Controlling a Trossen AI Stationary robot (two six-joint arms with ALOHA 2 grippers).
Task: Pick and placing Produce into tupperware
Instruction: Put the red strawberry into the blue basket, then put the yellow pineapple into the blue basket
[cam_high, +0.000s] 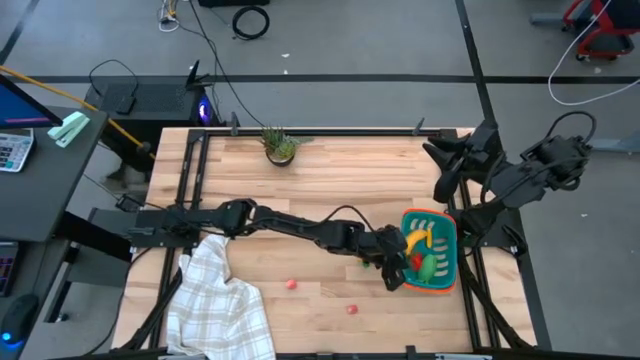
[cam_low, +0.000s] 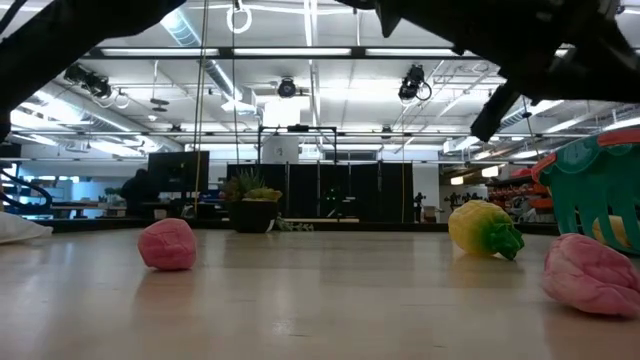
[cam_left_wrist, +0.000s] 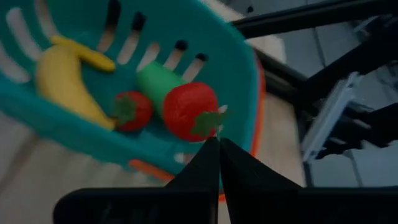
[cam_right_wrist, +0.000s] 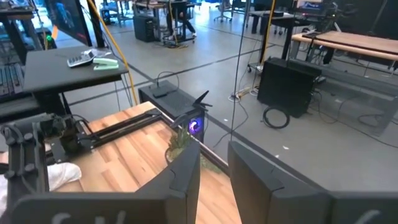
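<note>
The teal tupperware with an orange rim stands at the table's right, also in the left wrist view. In it lie a yellow banana, a green oblong vegetable and a small red fruit. My left gripper, reaching in from the table's left, is shut at a larger red fruit over the tub. A yellow pepper and two red fruits lie on the table. My right gripper waits raised at the right, open. My left gripper has the larger red fruit by its green leafy top, pinched at the free ends of the two shut fingers. The fingers slant down from the table's left, over the tub's near wall. The fruit sits just past the fingertips, inside the tub and above the green vegetable.
A white checked cloth lies at the near left corner. A small potted plant stands at the far edge. Black frame rails run along the table's sides. The two red fruits and the yellow pepper lie between the cloth and the tub.
</note>
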